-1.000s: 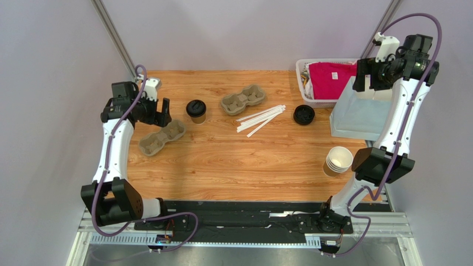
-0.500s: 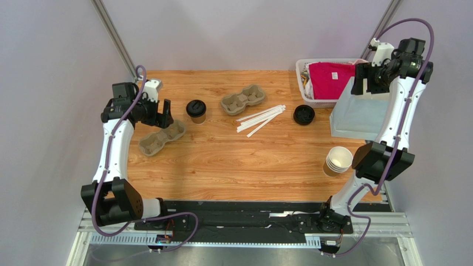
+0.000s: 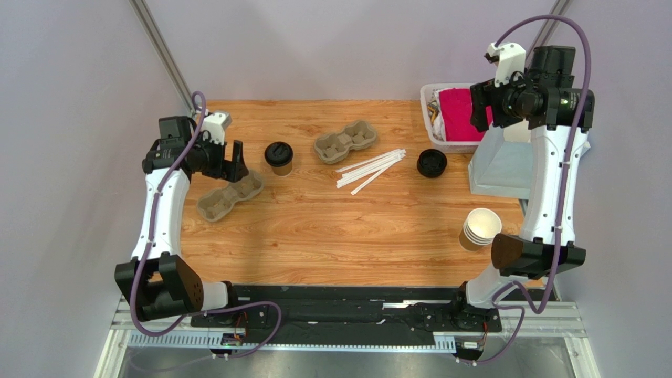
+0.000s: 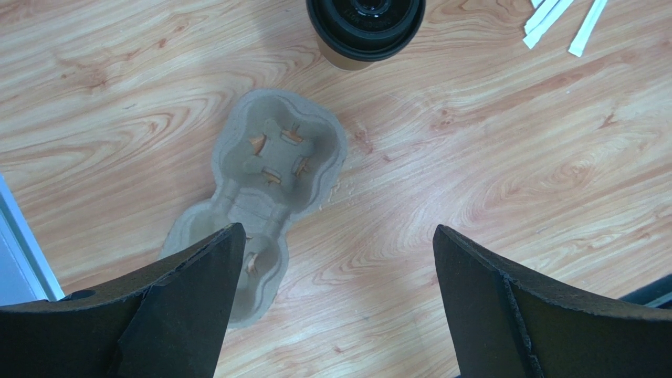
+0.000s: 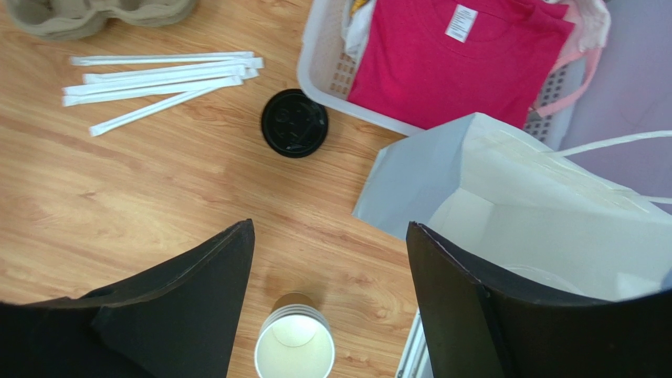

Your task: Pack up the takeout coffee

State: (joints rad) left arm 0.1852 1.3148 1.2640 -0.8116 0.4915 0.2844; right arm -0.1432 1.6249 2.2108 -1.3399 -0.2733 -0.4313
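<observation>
The takeout coffee (image 3: 278, 157), a brown paper cup under a black lid, stands upright at the back left of the table; the left wrist view catches it at the top edge (image 4: 365, 27). My left gripper (image 3: 234, 161) hovers just left of it, open, with nothing held between its fingers (image 4: 335, 236). A moulded pulp cup carrier (image 3: 229, 195) lies below that gripper (image 4: 268, 181). High over the back right, my right gripper (image 3: 479, 106) is open and holds nothing (image 5: 330, 228). It looks down on the white paper bag (image 5: 536, 213).
A second pulp carrier (image 3: 345, 141) lies at the back centre, with wrapped straws (image 3: 371, 169) and a loose black lid (image 3: 431, 163) to its right. A white basket (image 3: 427, 102) holds a pink shirt. The paper bag (image 3: 505, 165) lies at the right edge. Lidless cups (image 3: 480, 228) are stacked at the front right.
My right arm has risen and swung left, from over the paper bag towards the basket, its jaws narrowing a little. The left arm has hardly moved.
</observation>
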